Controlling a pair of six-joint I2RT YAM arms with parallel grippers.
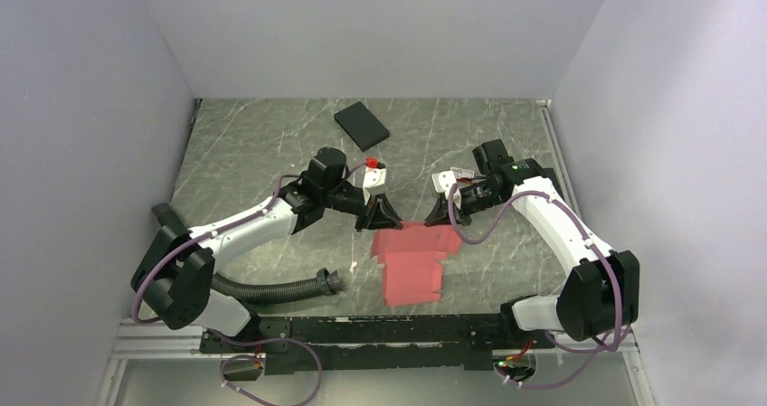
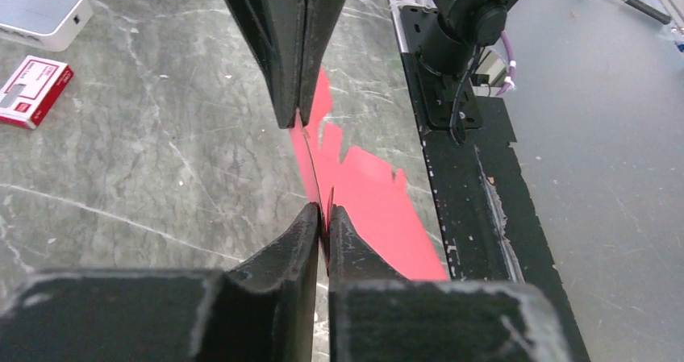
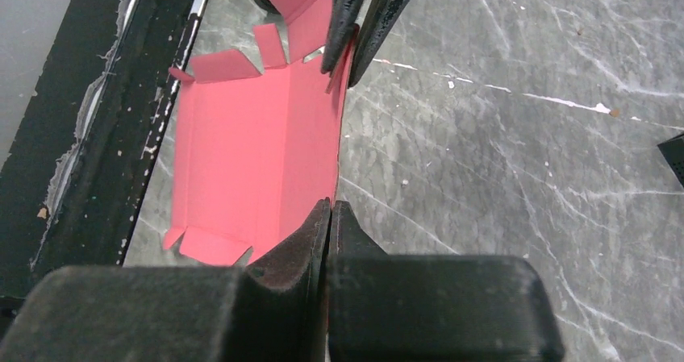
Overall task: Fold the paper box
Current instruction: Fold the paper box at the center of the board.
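Two grippers meet at the far edge of the paper box [image 1: 411, 266], a flat pinkish-red die-cut sheet held up off the tabletop [image 1: 271, 153] close to the front rail, between the two arms. The left gripper [image 1: 380, 216] has its fingers pressed together on a raised strip of that edge. The right gripper [image 1: 443, 212] pinches the same edge a little further along, where the card is held well above the surface. I'd judge the card light and thin, springy along its creases, and easy to crumple or tear at the small flaps. A hold on a long panel edge near a crease should suit it better than one on the tabs. Both arms reach forward and inward, forearms low, with the wrists angled down so the fingers point toward each other.
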